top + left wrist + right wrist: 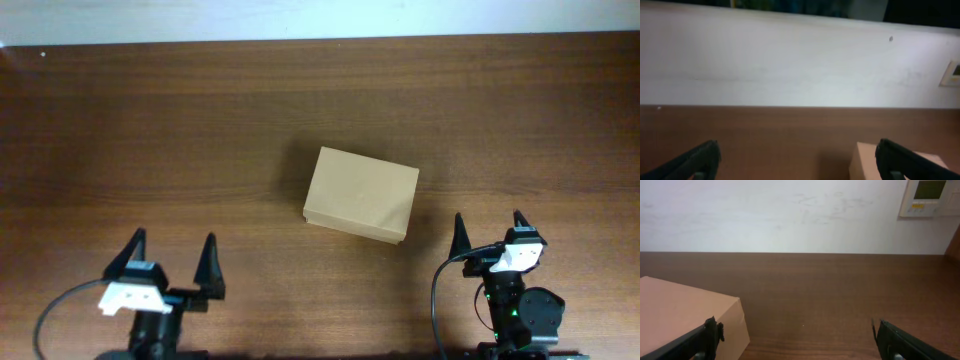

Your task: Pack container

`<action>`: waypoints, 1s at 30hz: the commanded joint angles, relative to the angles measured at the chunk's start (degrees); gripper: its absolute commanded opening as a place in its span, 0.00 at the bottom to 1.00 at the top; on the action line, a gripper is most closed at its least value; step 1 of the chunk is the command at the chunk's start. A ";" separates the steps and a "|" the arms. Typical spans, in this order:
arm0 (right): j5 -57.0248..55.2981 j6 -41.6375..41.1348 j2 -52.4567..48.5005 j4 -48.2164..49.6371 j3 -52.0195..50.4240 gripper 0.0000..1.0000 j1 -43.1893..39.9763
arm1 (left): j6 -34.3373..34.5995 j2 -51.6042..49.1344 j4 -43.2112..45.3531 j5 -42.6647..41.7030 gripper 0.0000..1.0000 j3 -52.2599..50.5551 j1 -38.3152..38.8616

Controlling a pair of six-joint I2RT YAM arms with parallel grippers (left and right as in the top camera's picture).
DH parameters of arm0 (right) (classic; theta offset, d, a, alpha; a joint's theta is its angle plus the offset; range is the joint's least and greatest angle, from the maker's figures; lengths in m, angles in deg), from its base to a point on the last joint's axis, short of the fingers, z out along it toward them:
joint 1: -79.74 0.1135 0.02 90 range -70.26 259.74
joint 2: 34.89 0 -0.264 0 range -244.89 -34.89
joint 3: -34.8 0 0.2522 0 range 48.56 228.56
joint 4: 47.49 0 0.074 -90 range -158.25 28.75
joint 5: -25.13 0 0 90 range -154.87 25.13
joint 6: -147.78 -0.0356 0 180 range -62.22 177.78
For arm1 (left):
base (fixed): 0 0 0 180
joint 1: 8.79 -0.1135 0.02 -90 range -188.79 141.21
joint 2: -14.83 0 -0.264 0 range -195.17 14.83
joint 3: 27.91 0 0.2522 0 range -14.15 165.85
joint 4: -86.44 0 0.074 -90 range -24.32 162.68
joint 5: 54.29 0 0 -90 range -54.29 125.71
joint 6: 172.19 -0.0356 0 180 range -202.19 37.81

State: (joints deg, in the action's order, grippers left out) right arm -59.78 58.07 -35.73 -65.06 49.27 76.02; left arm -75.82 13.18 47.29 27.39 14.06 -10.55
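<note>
- Tan-brown cardboard makes the container (361,194). It lies shut, flat top up, turned a little.
- The container sits near the middle of the dark wooden table (150,130).
- The left gripper (173,236) is left of the container, well apart from it. Its 2 fingers are spread wide and hold nothing.
- The right gripper (488,216) is near the container's right corner, not touching. Its 2 fingers are spread wide and empty too.
- A white wall (790,215) stands behind the container.
</note>
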 commanded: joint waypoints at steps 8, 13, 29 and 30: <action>0.31 0.35 0.52 -0.04 -0.39 0.99 -0.52 | 0.46 1.36 10.58 1.62 0.99 -15.37 -0.28; 0.31 0.37 0.52 -0.07 -0.39 0.99 -0.52 | 0.46 1.36 12.50 3.21 0.99 -20.09 -0.28; 0.31 0.37 0.52 -0.04 -0.39 0.99 -0.52 | 0.00 1.36 14.93 6.25 0.99 -25.07 -0.28; 0.31 0.35 0.52 -0.04 -0.39 0.99 -0.52 | 0.00 1.36 14.91 6.43 0.99 -25.07 -0.28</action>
State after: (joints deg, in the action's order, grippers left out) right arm -59.78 58.03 -35.73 -65.06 49.27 76.02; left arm -75.64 13.88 61.80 32.53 -9.92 -10.55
